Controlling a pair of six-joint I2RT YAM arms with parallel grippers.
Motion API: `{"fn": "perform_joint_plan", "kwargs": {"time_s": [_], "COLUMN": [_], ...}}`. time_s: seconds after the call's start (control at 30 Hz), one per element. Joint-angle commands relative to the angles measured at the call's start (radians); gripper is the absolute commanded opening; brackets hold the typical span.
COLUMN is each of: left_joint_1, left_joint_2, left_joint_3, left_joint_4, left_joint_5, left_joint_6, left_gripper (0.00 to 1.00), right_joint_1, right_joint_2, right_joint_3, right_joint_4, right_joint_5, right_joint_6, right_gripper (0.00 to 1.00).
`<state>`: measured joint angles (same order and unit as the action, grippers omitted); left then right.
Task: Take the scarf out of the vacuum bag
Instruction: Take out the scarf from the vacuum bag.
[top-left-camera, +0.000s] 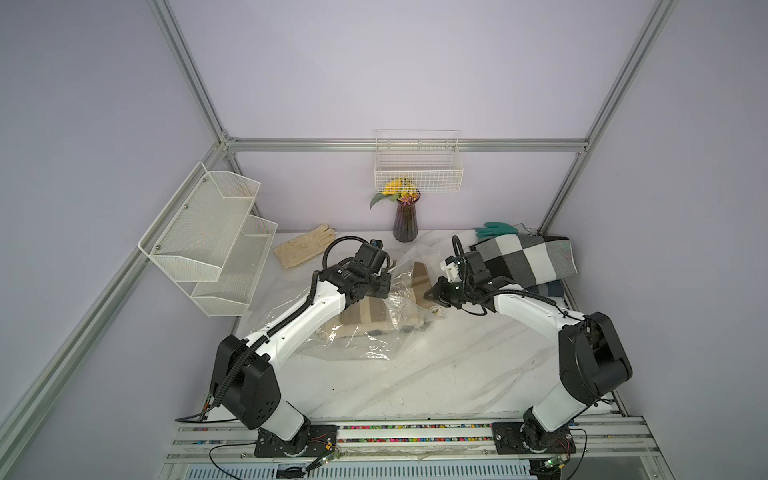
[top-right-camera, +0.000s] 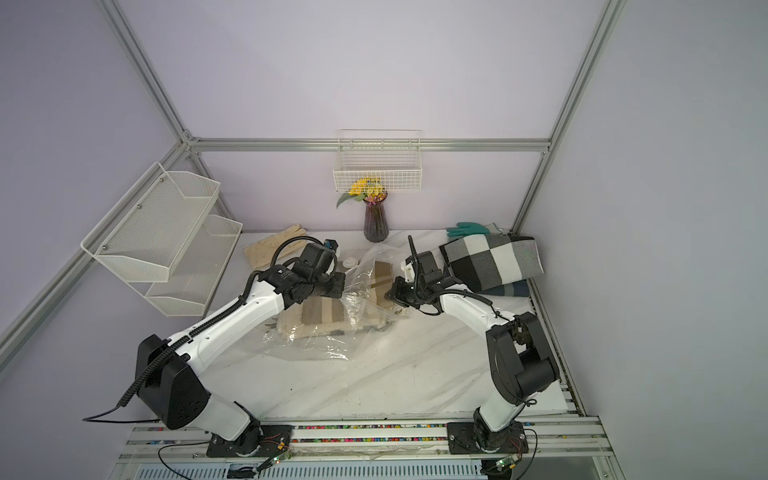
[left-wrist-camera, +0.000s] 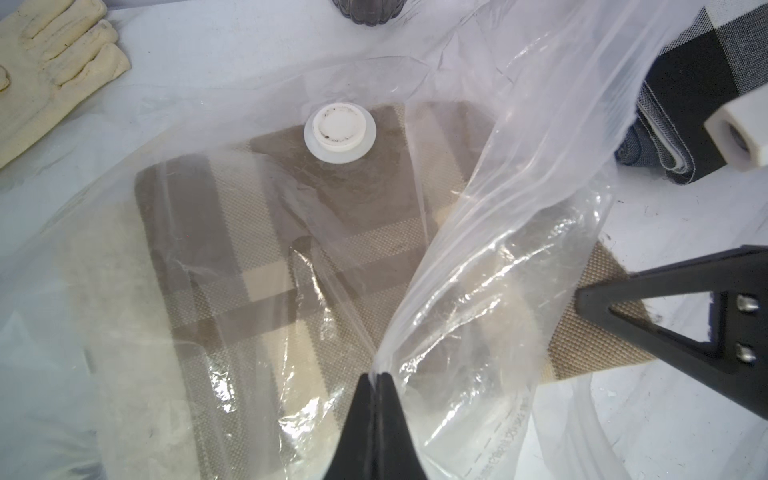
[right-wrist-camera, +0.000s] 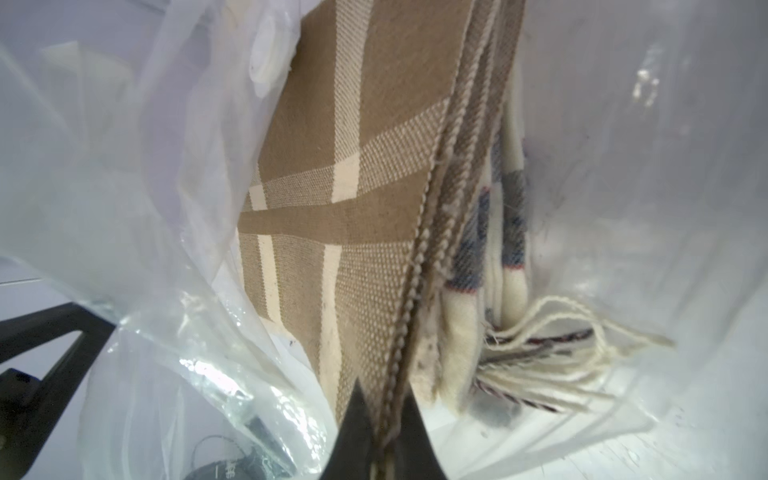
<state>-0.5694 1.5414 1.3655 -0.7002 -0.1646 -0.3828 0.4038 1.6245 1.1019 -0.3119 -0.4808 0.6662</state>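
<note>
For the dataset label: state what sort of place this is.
Probably a robot lab cell dressed as a home corner: an aluminium frame boxes in lilac walls, while a marble-look tabletop, a vase of flowers and a wire basket mimic a household.

Bare tabletop (top-left-camera: 415, 386) up front — vacuum bag (top-left-camera: 357, 345) mid-table, vase (top-left-camera: 405, 224) and blanket (top-left-camera: 528, 259) behind

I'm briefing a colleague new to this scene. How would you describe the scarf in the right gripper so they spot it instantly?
On the marble table, find the clear vacuum bag in the middle. The scarf is the cloth at its mouth, pinched by the right gripper. It is tan with cream plaid lines, unlike the monochrome checked cloth outside the bag.
</note>
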Motion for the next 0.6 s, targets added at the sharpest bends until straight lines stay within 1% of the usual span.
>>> {"fn": "perform_joint_plan", "kwargs": {"time_s": [0.0,0.13,0.27,0.47,0.57], "left_joint_1": [0.015,0.016,0.017,0.024,0.025], "left_joint_2": [0.012,0.013,0.008,0.027,0.044], "left_joint_3": [0.036,0.037,0.033,0.038,0.054], "left_joint_4": [0.033,0.033,0.032,0.03,0.028], "left_joint_5": [-0.014,-0.015,-0.02,-0.012,-0.009], "left_joint_6": [-0.007,-0.007,-0.008,-0.013,-0.014], "left_gripper": [0.0,0.0,0.0,0.0,0.0], "right_joint_1": [-0.017,-0.051,-0.108,-0.141,-0.165], "right_joint_2": [-0.051,-0.028,0.004,-0.063,-0.064], "right_joint_3": [0.003,0.043,0.111,0.153,0.153], "right_joint_4": [-0.035,-0.057,-0.116,-0.21,-0.242], "right_joint_5": [0.038,0.033,0.035,0.096,0.094], "right_joint_6": [-0.046,-0.054,-0.079,-0.146,-0.163], "right_gripper": [0.0,0.0,0.0,0.0,0.0]}}
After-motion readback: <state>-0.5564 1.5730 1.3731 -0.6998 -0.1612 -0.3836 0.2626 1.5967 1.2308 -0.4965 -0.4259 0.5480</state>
